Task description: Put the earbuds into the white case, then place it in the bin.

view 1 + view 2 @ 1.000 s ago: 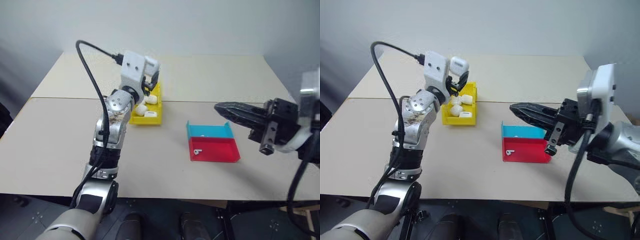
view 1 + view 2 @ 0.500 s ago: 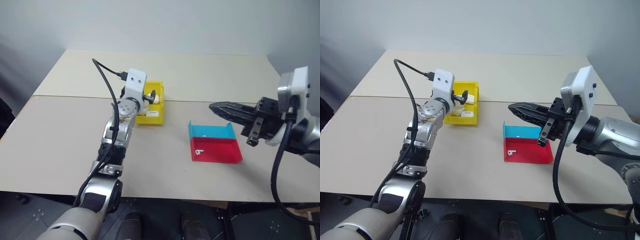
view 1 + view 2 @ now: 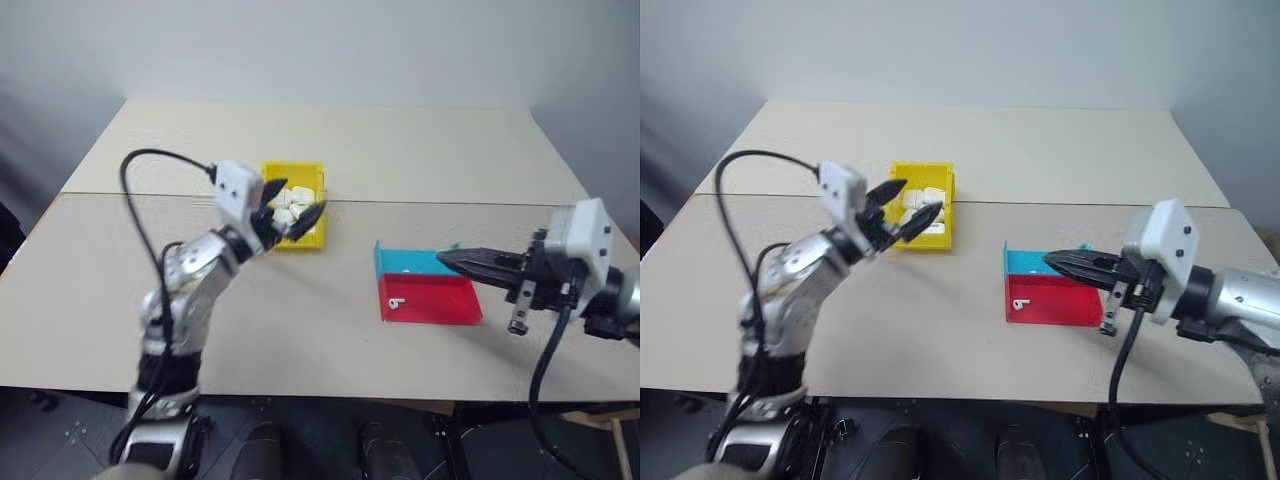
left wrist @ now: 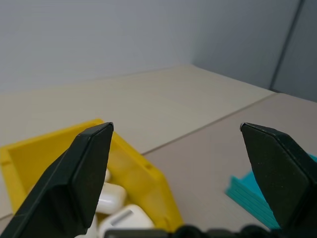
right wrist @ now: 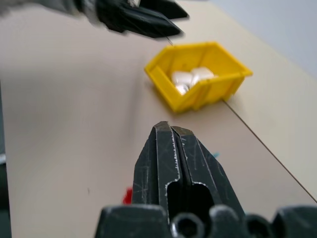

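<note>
Left gripper [image 3: 288,216] hangs with its fingers spread wide and nothing between them, just on the near side of the bin [image 3: 315,238], tips aimed toward it. Right gripper [image 3: 1065,262] has its fingers pressed together, empty, reaching over the red and blue tray [image 3: 1065,310]. That bin sits toward the middle of the desk [image 3: 420,150], on the seam across its top, with several white cases [image 3: 295,205] piled inside. One earbud [image 3: 397,303] lies in the tray's red part, at its left side
</note>
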Robot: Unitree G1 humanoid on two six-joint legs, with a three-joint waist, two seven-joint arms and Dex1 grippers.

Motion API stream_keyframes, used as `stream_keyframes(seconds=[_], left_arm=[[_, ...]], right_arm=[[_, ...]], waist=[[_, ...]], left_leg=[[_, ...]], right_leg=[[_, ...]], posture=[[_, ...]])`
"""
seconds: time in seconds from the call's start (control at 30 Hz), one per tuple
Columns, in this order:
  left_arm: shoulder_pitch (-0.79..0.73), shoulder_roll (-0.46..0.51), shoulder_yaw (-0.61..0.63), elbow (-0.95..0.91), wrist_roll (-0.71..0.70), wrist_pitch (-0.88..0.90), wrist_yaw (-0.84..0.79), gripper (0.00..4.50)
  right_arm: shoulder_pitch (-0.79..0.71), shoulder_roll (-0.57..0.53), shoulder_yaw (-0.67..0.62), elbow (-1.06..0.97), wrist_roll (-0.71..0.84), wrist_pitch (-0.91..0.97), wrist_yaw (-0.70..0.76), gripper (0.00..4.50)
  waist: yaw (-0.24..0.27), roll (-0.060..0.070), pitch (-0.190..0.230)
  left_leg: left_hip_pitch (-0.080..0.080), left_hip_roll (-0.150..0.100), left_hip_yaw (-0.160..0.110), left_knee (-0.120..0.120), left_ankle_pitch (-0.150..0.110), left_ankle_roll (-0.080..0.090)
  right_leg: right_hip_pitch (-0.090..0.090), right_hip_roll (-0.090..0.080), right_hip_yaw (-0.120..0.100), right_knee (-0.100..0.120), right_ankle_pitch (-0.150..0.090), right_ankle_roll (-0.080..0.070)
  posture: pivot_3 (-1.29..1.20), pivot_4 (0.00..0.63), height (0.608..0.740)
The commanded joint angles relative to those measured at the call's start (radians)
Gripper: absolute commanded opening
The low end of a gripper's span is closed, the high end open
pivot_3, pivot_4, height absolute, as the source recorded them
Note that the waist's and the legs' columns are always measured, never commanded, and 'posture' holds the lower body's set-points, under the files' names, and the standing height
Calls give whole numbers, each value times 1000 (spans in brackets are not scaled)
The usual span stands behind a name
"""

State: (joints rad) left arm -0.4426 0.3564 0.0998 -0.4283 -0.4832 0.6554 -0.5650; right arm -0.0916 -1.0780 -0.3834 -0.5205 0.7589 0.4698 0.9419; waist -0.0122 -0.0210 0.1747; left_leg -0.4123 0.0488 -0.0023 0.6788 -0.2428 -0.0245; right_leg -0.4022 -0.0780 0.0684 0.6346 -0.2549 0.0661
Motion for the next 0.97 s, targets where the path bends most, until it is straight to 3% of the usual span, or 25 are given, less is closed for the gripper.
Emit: stream_keyframes(seconds=[0.03, 0.2, 0.4, 0.67, 0.97], left_arm=[[109, 103, 99, -212, -131, 86, -39, 4455], [317, 229, 239, -375, -240, 132, -47, 4455], [491, 302, 349, -452, -308, 127, -40, 4455], [563, 385, 423, -446, -361, 99, -61, 4455], [574, 397, 419, -449, -417, 80, -49, 4455]], right_arm=[[-18, -49, -48, 133, -69, -126, 187, 0], [-97, -98, -8, 391, -149, -260, 390, 0], [-115, -121, -10, 568, -200, -374, 571, 0], [-127, -121, -12, 642, -241, -415, 611, 0], [-105, -118, -25, 612, -245, -408, 602, 0]], waist=[[-1, 0, 0], [-3, 0, 0], [-1, 0, 0], [-2, 1, 0], [-2, 1, 0]], left_leg=[[2, 0, 0, -1, 0, 0], [14, 1, 1, -2, 0, 0], [14, 1, 1, -3, 0, 0], [15, 1, 1, -3, 0, 0], [15, 1, 2, -3, 0, 0]], right_leg=[[1, 0, 0, 0, 0, 0], [14, 0, 0, -3, -1, -1], [14, 0, 0, -3, -1, -1], [14, 0, 0, -2, -1, -1], [13, 0, 0, -2, -1, -1]], posture=[[0, 150, 740], [0, 150, 740], [0, 150, 740], [0, 150, 740], [0, 150, 740]])
